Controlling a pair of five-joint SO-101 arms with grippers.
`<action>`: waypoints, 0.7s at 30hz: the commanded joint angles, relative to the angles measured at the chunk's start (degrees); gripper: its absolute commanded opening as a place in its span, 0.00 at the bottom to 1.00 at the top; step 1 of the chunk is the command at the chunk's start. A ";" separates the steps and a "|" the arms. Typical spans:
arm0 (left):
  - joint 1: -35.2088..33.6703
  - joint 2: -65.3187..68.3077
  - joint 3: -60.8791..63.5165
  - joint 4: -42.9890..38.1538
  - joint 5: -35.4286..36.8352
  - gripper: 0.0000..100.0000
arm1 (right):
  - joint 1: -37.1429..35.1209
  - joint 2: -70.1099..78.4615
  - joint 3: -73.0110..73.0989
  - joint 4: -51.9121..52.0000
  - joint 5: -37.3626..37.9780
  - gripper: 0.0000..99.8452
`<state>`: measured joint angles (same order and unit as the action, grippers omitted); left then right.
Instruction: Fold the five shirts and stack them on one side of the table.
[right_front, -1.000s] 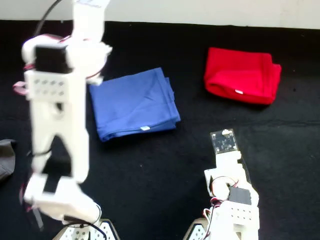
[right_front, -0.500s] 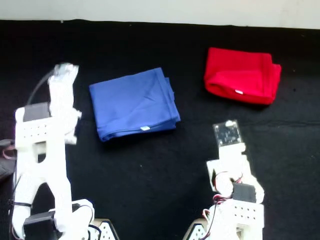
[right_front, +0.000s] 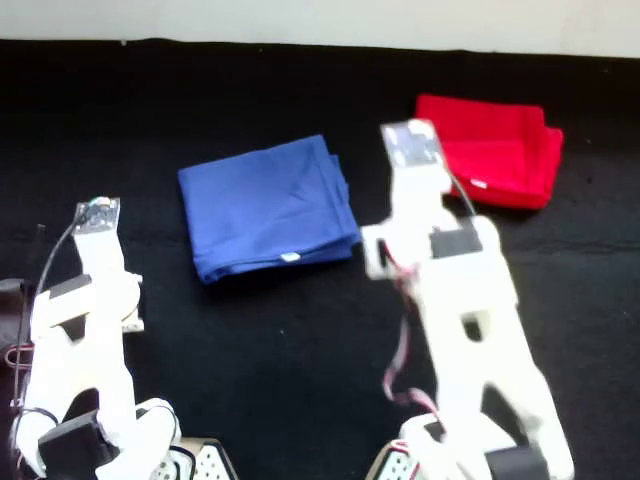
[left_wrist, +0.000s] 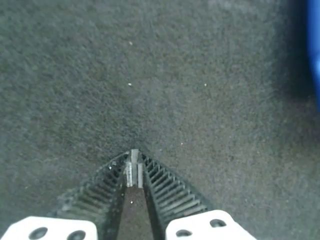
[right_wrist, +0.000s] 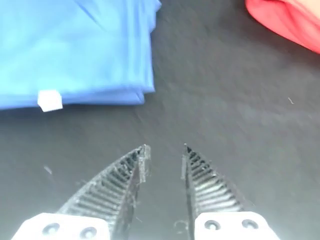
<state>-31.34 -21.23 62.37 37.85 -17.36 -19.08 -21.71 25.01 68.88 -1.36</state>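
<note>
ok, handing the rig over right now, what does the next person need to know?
Left pincer: shut, holding nothing, over bare table beside the blue shirt.
Right pincer: open, holding nothing, over bare table by the gap between the blue shirt and the red shirt.
Done: blue and red are both folded and lie flat, apart from each other.
Left: neither is stacked yet. Put one on the other at one side of the table, then fold and add the rest of the five.
</note>
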 joint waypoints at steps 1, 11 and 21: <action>-0.57 -0.13 0.40 -1.58 -0.26 0.01 | -3.12 15.43 -19.03 1.45 -5.54 0.17; -0.48 0.31 0.40 -1.67 -0.26 0.01 | -10.15 50.42 -59.12 8.13 -18.99 0.30; -0.48 0.31 0.40 -1.67 -0.26 0.01 | -10.42 75.65 -85.93 9.27 -21.98 0.31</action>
<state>-31.34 -21.23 62.64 37.32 -17.36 -29.89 50.90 -53.76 77.67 -22.55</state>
